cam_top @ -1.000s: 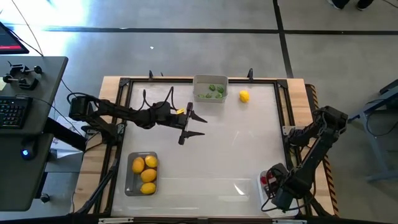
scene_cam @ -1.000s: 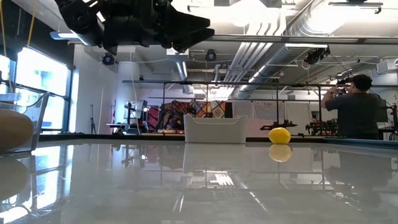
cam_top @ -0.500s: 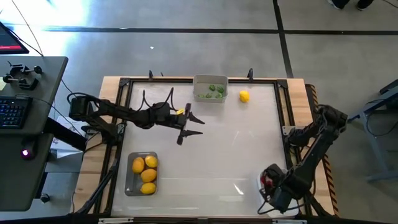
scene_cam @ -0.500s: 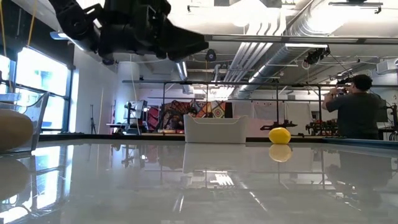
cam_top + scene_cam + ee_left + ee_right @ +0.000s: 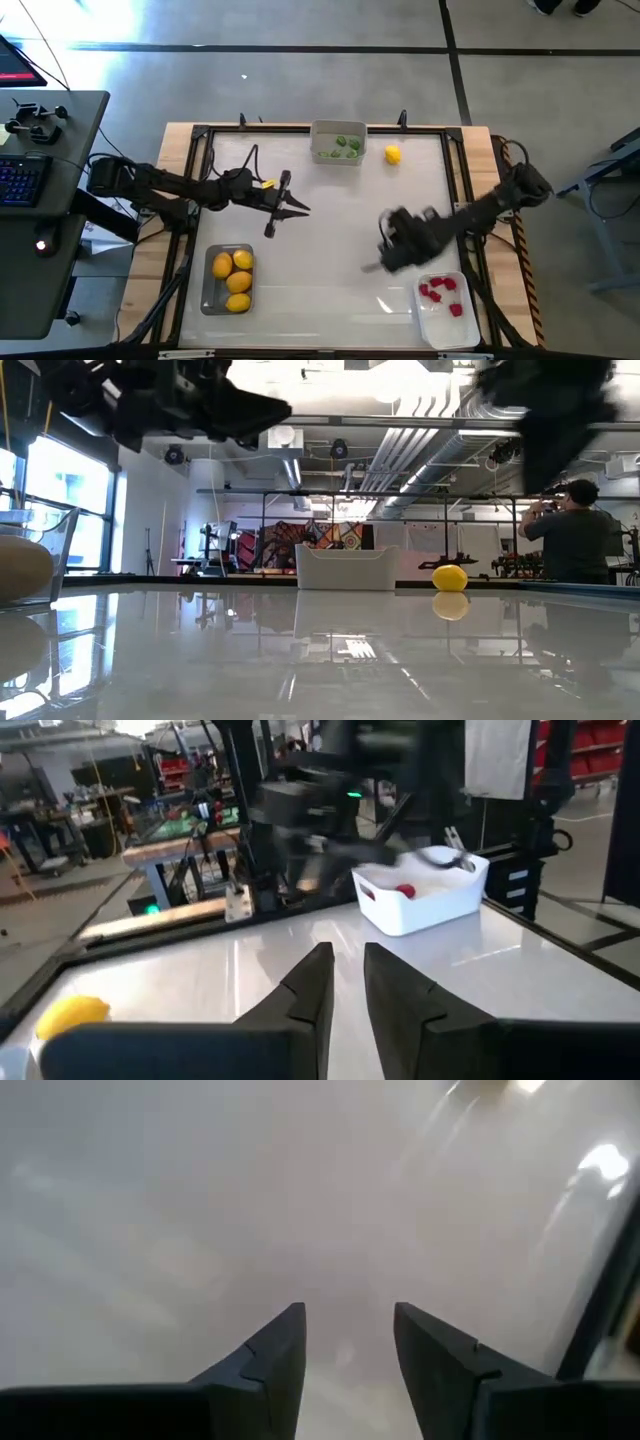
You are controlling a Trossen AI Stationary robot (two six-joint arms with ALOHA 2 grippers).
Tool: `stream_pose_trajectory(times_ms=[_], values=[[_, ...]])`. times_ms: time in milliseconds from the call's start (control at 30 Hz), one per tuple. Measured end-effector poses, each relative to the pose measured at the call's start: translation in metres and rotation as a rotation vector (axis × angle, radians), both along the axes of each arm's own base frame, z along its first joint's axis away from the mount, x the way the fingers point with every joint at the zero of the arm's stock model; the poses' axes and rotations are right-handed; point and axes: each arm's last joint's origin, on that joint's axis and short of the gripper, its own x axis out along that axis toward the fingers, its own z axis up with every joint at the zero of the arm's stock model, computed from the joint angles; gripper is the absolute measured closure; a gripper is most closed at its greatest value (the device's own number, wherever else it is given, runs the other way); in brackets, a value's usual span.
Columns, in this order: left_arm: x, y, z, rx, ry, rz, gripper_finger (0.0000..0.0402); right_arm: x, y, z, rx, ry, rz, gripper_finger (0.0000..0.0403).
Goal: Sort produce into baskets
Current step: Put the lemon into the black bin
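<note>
One loose yellow lemon (image 5: 392, 154) rests on the white table near its far edge, beside the pale basket (image 5: 338, 143) that holds green pieces. Orange and yellow fruits fill the grey basket (image 5: 228, 278) at the near left. Red pieces lie in the white basket (image 5: 445, 305) at the near right. My left gripper (image 5: 290, 208) hovers left of the table's middle, pointing level toward the right edge. Its fingers (image 5: 347, 965) are shut to a narrow slit, with nothing between them. My right gripper (image 5: 385, 250) is blurred, right of the middle. It is open over bare table (image 5: 348, 1325).
A wooden frame with black rails (image 5: 200, 140) borders the table. Bare white surface (image 5: 330, 250) spreads between the three baskets. Beyond the far edge a person (image 5: 570, 540) stands in the room. A desk with a keyboard (image 5: 20, 175) stands off the table's left side.
My right gripper has swung up from the white basket at the near right toward the table's middle, turning as it went and uncovering the red pieces. My left gripper has drawn back toward the left edge, and its fingers have closed to a narrow slit.
</note>
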Motion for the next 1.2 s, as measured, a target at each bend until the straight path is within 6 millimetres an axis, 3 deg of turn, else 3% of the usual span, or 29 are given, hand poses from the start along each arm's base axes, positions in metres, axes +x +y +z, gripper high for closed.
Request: stream_pose_trajectory(times_ms=[133,267,367,467,600,733,900,1033,1200], values=[[-0.004,0.000,-0.005,-0.036,0.025,0.008,0.0359,0.021,-0.050,-0.007,-0.097,0.025,-0.001,0.0260],[-0.003,-0.001,-0.008,-0.077,0.046,0.009,0.0359,0.043,-0.098,-0.026,-0.065,-0.021,0.084,0.0260],[-0.002,-0.004,-0.012,-0.092,0.079,0.000,0.0359,0.045,-0.132,-0.038,-0.029,-0.014,0.123,0.0260],[-0.002,-0.009,-0.014,-0.077,0.103,-0.018,0.0359,0.035,-0.158,-0.046,-0.037,0.059,0.082,0.0260],[-0.002,-0.015,-0.015,-0.075,0.108,-0.032,0.0359,0.024,-0.185,-0.054,-0.036,0.114,0.033,0.0260],[-0.002,-0.021,-0.015,-0.069,0.112,-0.020,0.0359,0.017,-0.200,-0.057,-0.030,0.145,0.020,0.0251],[-0.002,-0.026,-0.015,-0.066,0.109,-0.037,0.0359,0.014,-0.215,-0.056,-0.036,0.125,-0.024,0.0192],[-0.002,-0.028,-0.015,-0.066,0.108,-0.042,0.0359,0.009,-0.239,-0.055,-0.057,0.086,-0.071,0.0137],[-0.002,-0.028,-0.015,-0.065,0.108,-0.042,0.0359,-0.001,-0.266,-0.056,-0.027,0.045,-0.066,0.0111]])
